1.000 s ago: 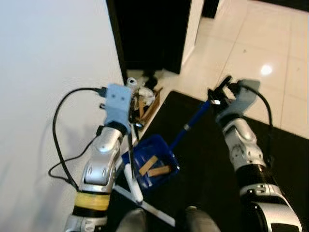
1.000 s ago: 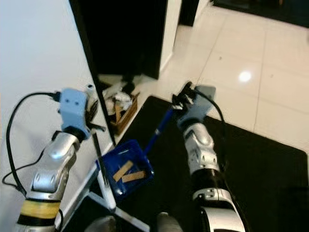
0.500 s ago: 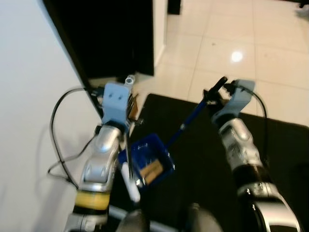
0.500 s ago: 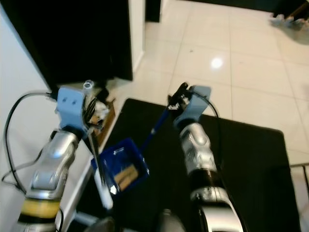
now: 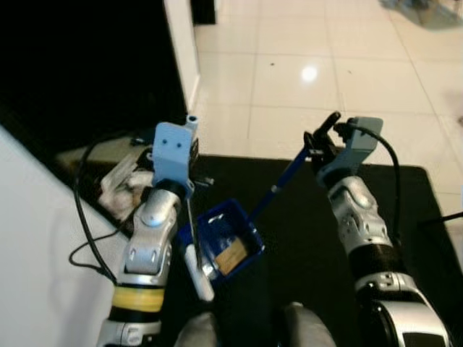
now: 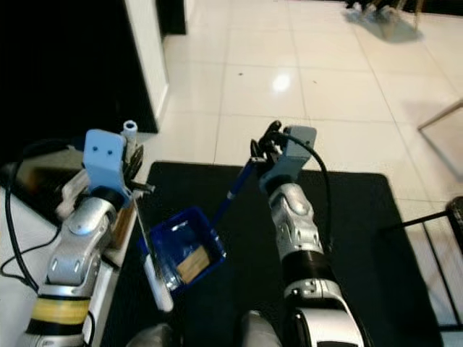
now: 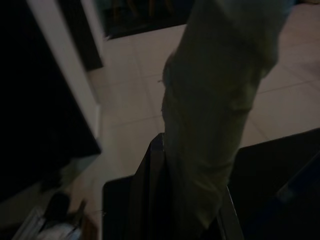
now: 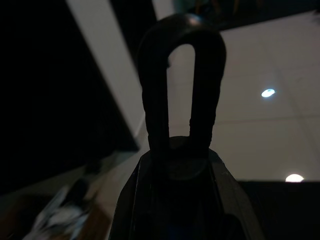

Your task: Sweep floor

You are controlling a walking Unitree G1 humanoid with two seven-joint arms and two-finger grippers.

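The robot has turned right. The right hand (image 5: 318, 144) holds the dustpan (image 5: 221, 242); the left hand (image 5: 189, 189) holds the broom (image 5: 194, 253). Scraps are collected.

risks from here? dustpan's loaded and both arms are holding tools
1. The blue dustpan hangs tilted from its long handle in the right gripper, with wooden scraps inside; more tilt would likely spill them onto the black mat.
2. The brush in the left gripper hangs right beside the dustpan; a swing might knock it.
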